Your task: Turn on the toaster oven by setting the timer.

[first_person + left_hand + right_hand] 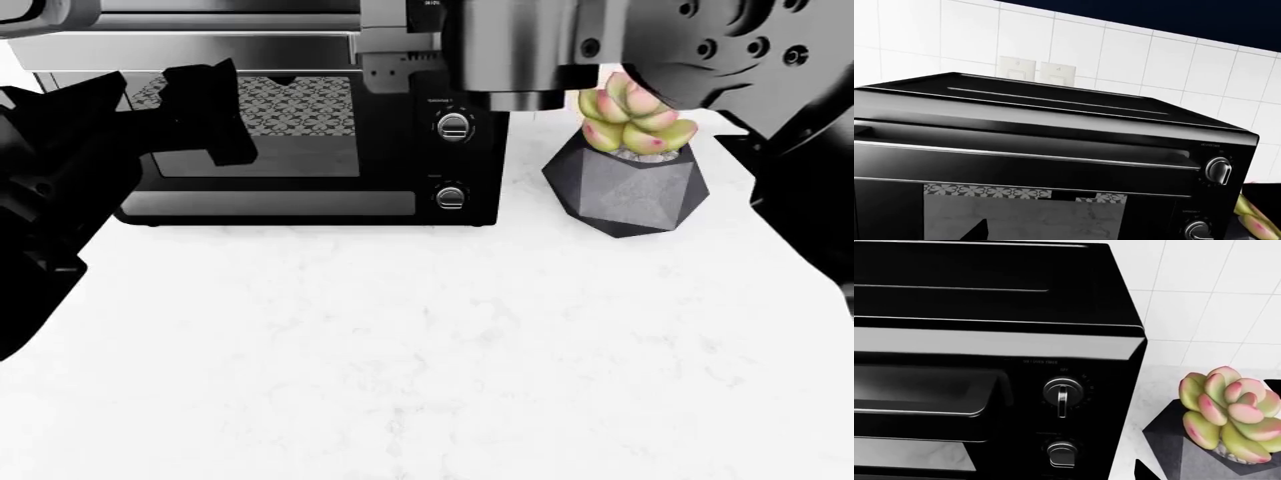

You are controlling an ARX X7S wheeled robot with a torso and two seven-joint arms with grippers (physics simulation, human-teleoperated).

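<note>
Black toaster oven (307, 130) lengthwise along wall, knobs forward; gripper states indiscernible.

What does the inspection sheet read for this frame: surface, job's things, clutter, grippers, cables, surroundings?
Surface: white marbled counter, bare in front.
Job's things: black oven at the back, door shut; upper knob and lower knob on its right side, neither touched.
Clutter: succulent in a grey faceted pot, right of the oven.
Grippers: left gripper in front of the oven door, state unclear; right one near the oven's knobs, state also unclear.
Cables: nothing seen.
Surroundings: white tiled wall with two outlets.
</note>
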